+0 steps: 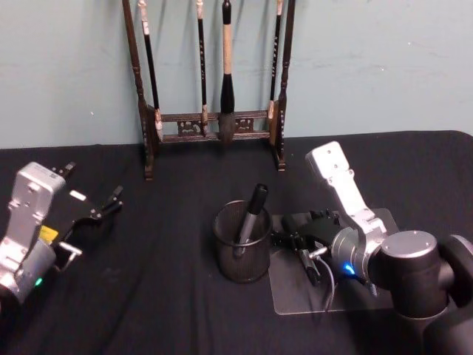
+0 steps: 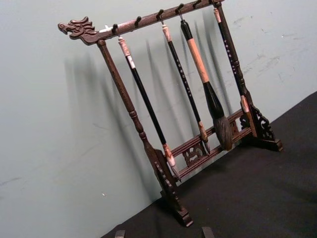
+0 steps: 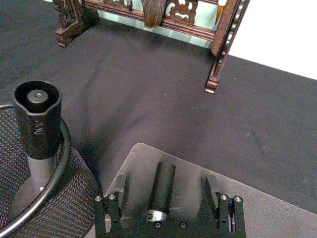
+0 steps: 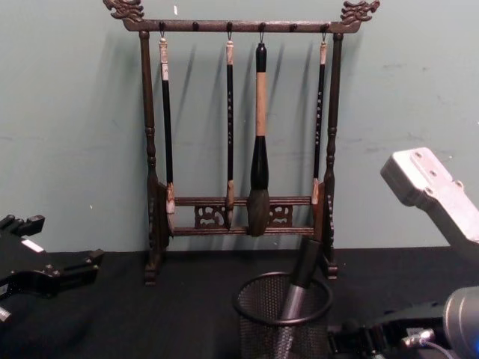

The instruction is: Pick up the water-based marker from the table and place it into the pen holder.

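Currently the marker (image 1: 250,214) lies on the flat mat beside the pen holder (image 1: 255,260), near the middle of the table (image 1: 170,296). Right gripper (image 3: 167,181): fingers apart, empty, just beside the holder. Left gripper (image 1: 94,185): fingers apart, near the table's left edge.

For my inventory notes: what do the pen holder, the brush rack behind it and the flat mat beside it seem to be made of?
Pen holder: likely black metal wire mesh, see-through wall, solid rim. Rack: probably dark varnished wood, turned posts, carved ends. Mat: seemingly dark grey plastic or rubber, finely textured.
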